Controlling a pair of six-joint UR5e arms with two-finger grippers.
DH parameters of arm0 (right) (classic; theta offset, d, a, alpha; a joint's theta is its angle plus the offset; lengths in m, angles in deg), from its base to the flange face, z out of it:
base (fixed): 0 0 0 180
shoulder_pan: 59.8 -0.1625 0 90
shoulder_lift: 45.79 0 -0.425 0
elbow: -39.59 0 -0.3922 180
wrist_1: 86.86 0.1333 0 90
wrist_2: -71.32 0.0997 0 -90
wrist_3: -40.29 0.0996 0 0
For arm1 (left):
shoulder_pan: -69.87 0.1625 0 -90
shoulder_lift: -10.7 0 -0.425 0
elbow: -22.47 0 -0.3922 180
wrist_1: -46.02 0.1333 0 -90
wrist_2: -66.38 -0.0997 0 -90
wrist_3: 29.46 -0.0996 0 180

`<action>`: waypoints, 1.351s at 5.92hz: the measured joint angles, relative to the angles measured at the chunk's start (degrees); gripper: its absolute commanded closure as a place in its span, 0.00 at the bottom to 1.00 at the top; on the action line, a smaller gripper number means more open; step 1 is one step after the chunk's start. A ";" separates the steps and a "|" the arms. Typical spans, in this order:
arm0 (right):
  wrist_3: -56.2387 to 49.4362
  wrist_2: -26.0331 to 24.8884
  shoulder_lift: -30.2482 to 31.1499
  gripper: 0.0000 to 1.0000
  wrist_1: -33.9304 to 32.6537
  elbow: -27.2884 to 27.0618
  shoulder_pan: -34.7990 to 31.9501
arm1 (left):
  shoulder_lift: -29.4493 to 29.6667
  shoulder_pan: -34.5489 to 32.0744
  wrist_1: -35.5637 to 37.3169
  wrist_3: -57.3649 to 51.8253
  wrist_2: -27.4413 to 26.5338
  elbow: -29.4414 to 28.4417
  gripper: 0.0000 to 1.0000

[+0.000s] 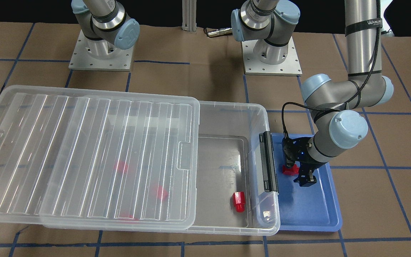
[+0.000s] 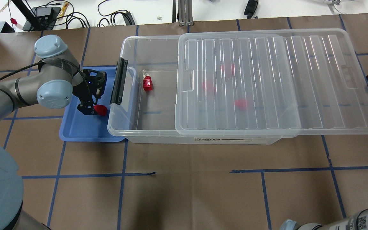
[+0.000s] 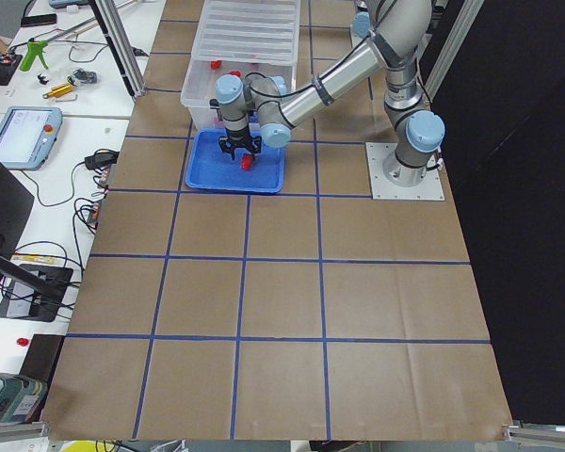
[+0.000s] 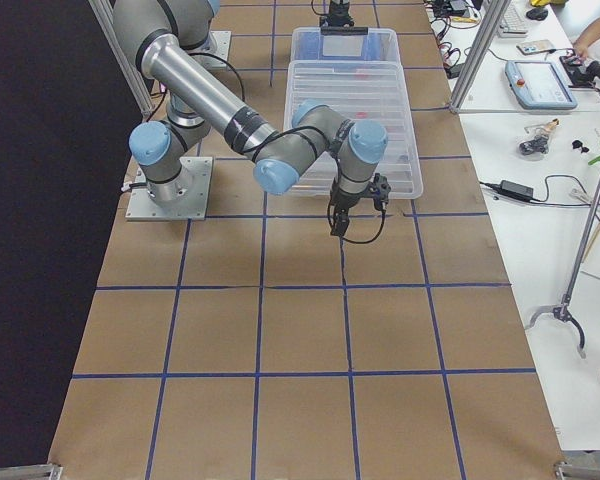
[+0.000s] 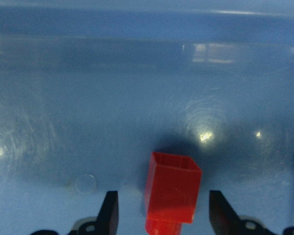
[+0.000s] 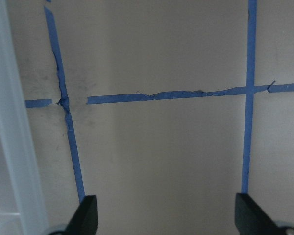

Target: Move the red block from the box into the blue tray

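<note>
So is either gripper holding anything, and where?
Nothing: the left gripper is open around the red block in the blue tray, not touching; the right gripper is open, empty.

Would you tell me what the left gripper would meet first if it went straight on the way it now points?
The left gripper would most likely meet the red block, which shows between its open jaws, then the blue tray floor; depth is unclear.

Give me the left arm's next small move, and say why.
Probably raise the left gripper straight up. Its jaws stand open, with a gap on each side of the red block. The block looks to be resting in the blue tray, so the drop seems done, and a vertical lift avoids knocking it.
</note>
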 measured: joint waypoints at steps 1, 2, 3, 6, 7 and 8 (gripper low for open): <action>0.62 0.88 0.50 0.00 0.11 -0.70 -1.55 | -3.12 -0.34 -4.69 0.59 0.06 -1.88 0.03; 1.77 1.85 1.62 0.00 0.14 -2.14 -2.62 | -7.57 -0.66 -13.09 2.58 0.28 -5.00 0.03; 3.13 2.34 3.11 0.00 0.05 -4.21 -3.57 | -11.85 -1.02 -21.22 4.99 0.40 -7.90 0.03; 6.14 4.32 5.12 0.00 -0.08 -7.18 -8.27 | -20.71 -2.12 -31.18 13.97 0.50 -10.53 0.03; 6.68 4.54 5.36 0.00 -0.09 -7.24 -9.96 | -22.01 -2.92 -31.47 21.26 0.53 -10.56 0.03; 7.88 4.62 5.85 0.00 0.01 -7.27 -10.96 | -22.83 -4.56 -31.31 32.65 0.57 -10.70 0.02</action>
